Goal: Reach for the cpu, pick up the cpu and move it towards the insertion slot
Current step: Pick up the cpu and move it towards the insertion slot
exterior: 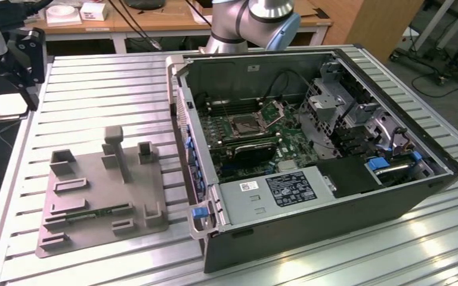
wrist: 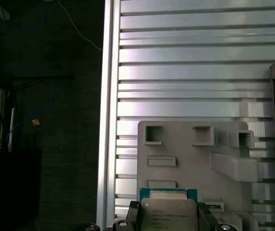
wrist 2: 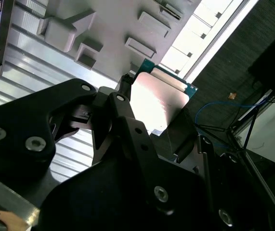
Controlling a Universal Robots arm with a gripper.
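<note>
My gripper (wrist: 169, 220) pinches the cpu (wrist: 168, 206) by thin edges; I fear it slipping before the mid-frame insertion slot (exterior: 249, 124).

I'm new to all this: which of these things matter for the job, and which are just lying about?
In the job: the cpu, clamped in the gripper; the insertion slot inside the open computer case.
Lying about: the grey fixture tray; the green memory stick on it; the slotted metal table.
</note>
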